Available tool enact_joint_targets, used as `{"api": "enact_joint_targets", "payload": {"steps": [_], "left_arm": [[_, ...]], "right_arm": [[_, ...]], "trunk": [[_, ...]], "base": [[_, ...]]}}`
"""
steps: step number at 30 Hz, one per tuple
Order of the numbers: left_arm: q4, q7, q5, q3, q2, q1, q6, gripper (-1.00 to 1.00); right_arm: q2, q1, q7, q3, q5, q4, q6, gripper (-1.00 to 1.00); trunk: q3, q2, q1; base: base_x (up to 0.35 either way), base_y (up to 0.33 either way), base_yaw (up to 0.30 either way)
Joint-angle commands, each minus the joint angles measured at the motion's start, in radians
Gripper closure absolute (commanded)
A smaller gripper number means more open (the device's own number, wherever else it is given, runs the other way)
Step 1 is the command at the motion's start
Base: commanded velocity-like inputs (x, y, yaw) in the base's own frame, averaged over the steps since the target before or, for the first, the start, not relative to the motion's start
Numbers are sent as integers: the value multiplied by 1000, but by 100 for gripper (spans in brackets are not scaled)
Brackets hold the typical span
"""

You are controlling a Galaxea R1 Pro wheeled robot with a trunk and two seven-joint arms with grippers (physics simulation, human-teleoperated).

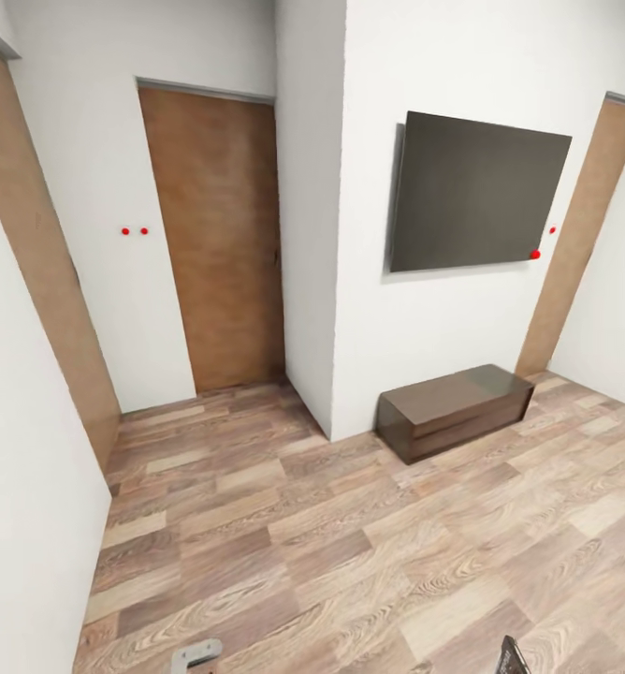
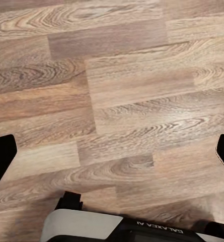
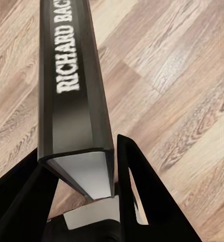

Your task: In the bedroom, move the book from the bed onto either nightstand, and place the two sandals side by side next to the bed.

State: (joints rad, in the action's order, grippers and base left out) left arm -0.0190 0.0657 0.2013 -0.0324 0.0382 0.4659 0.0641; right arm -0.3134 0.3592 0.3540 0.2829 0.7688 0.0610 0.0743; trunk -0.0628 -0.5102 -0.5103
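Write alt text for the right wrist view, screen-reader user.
The right hand grips a thick dark book between its two black fingers, spine toward the camera, with white lettering reading "RICHARD BAC" cut off at the frame edge and white page edges showing at the near end. Behind it lies a light-brown wood-plank floor.

Black fingers (image 3: 142, 201), grey-white wrist housing (image 2: 81, 227)

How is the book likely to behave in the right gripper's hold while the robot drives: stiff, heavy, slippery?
The book looks fairly stiff: its spine runs straight, unsagging. Thick, so probably fairly heavy. Its smooth cover may be slippery; held near one end by the right gripper, it could pivot.
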Motion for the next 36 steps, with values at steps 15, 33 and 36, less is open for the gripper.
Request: {"api": "enact_joint_targets", "payload": {"steps": [15,33,36], "left_arm": [[1,2,4,-2,2,1,3,-100],[1,2,4,-1,2,1,3,-100],[1,2,4,-1,2,1,3,-100]], "right_arm": [[-5,2,383,6,11,11,-2,100],[-4,1,402,5,12,20,1,100],[-4,1,401,5,12,20,1,100]], "trunk": [[-2,-2,-1],[-2,-2,-1],[-2,-2,-1]], "base": [[333,0,-300],[333,0,-300],[327,0,-300]]}}
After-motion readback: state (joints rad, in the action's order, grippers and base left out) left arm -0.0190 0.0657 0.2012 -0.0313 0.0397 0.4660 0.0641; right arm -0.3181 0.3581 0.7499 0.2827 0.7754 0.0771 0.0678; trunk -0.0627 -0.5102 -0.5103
